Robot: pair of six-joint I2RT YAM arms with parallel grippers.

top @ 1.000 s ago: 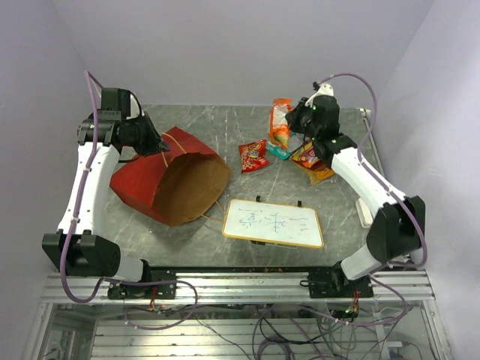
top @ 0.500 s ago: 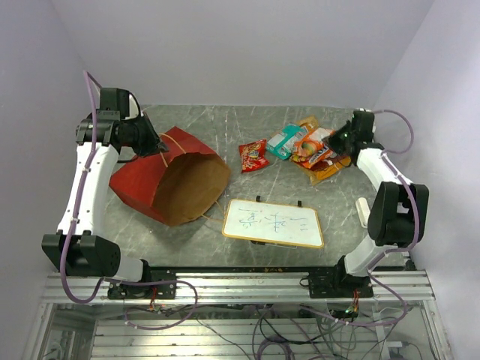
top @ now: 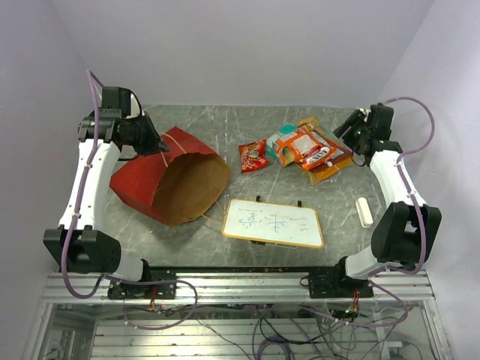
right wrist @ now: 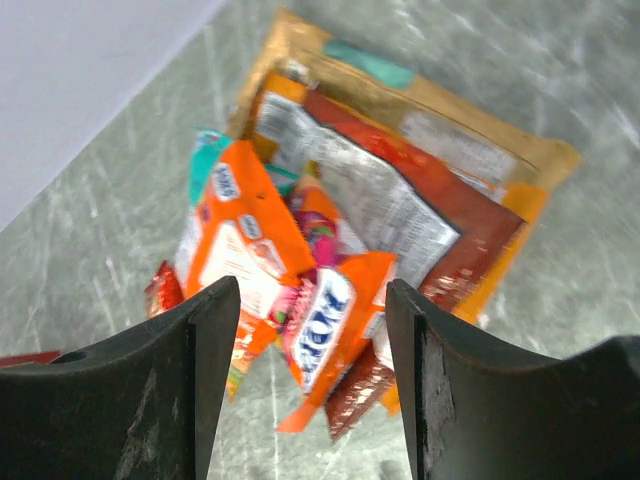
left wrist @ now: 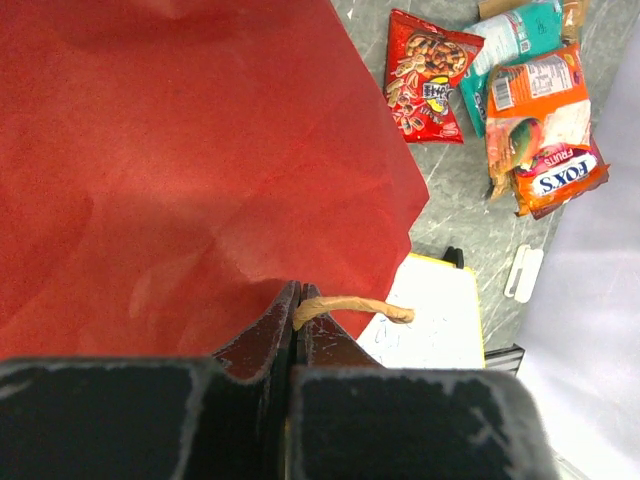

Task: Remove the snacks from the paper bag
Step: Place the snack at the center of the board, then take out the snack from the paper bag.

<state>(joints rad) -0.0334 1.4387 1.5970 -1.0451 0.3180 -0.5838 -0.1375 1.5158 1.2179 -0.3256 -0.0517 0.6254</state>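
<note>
The paper bag (top: 142,178) lies on its side at the left, red outside, its brown mouth facing the near edge. My left gripper (top: 160,145) is shut on the bag's string handle (left wrist: 352,309), its tip (left wrist: 297,296) just above the red paper (left wrist: 180,150). The snacks lie out on the table: a red packet (top: 253,155) alone, and a pile (top: 309,149) of orange, teal and red packets on a large orange-tan bag (right wrist: 445,118). My right gripper (top: 349,132) hangs open above the pile's right side, an orange packet (right wrist: 325,322) showing below its empty jaws (right wrist: 312,300).
A yellow-framed whiteboard (top: 274,223) lies near the front centre, close to the bag's mouth. A small white bar (top: 364,211) rests by the right edge. Walls close in behind and on both sides.
My right arm swung from the back centre out to the right, set an orange packet on the pile and opened its jaws. The left gripper and the bag have stayed put.
</note>
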